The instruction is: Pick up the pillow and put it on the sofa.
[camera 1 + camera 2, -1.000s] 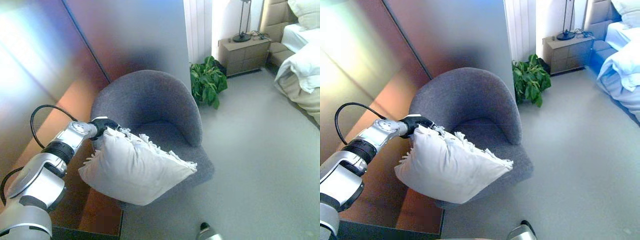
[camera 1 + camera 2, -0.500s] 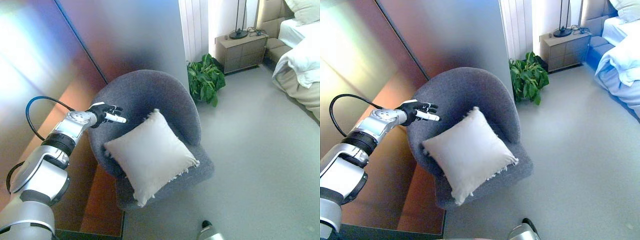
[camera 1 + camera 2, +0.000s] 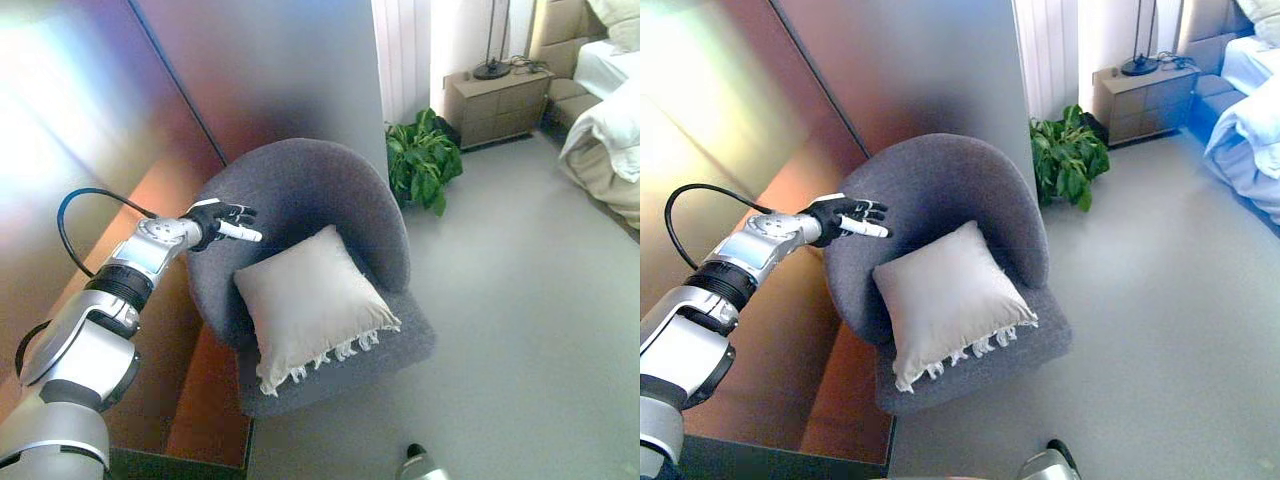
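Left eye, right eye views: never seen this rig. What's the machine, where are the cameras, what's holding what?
Both pictures come from one stereo camera on a humanoid robot's head, looking down; the two eyes sit slightly apart, so the scene is the same. The silver arm entering at lower left is the robot's left arm, ending in a dark left hand with its fingers spread open above the chair's edge, holding nothing. The white fringed pillow lies on the seat of the grey armchair, leaning on its backrest. The right hand shows in neither view. Behind are a potted plant, a nightstand and a bed.
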Robot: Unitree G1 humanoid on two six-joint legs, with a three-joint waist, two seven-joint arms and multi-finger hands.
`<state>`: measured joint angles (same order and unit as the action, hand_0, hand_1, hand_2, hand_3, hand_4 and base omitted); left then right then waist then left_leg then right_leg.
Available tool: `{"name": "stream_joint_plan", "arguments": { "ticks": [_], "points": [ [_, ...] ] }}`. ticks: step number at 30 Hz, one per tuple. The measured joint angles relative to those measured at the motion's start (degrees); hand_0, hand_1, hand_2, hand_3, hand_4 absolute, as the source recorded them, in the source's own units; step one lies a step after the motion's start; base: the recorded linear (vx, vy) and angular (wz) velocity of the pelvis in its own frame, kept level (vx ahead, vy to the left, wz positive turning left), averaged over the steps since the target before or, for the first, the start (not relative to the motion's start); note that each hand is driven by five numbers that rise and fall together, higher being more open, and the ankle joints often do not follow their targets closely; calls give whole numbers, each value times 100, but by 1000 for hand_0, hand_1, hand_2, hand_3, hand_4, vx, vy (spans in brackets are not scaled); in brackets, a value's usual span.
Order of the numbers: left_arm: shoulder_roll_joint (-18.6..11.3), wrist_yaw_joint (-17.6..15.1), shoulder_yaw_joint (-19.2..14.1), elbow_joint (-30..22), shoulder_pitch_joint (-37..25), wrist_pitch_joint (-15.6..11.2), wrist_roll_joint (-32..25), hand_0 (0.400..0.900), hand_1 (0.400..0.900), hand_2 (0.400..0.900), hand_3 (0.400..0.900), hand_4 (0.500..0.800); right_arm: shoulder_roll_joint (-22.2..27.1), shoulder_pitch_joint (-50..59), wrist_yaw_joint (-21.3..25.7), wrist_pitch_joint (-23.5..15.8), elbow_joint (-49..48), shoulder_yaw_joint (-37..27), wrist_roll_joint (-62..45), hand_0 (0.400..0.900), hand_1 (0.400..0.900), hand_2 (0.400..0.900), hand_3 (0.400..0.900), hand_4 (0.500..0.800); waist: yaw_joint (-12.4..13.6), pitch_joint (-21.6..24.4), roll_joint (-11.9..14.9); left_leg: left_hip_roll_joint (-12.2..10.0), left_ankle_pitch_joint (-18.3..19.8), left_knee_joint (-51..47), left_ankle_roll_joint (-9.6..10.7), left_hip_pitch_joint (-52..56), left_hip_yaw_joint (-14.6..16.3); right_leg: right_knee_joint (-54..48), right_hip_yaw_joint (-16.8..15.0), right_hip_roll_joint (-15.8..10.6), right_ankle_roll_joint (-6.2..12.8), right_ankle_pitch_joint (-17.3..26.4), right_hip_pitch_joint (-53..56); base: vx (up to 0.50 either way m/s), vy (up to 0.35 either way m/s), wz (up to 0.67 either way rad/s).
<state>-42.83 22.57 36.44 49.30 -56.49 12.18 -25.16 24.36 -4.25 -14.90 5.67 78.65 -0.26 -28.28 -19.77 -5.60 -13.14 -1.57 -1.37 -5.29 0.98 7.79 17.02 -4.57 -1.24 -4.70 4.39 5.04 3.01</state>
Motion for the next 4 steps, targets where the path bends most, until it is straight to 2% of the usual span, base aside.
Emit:
{"name": "stream_joint_plan", "arguments": {
  "ticks": [4],
  "points": [
    [2, 231, 0, -452, 67, -86, -61, 900, 900, 900, 900, 800, -1, 81, 71, -8, -6, 60, 20, 900, 900, 900, 900, 800, 183, -20, 41, -6, 0, -1, 18, 33, -77, -21, 70, 1, -4, -2, 78, -67, 5, 14]
  ]
}}
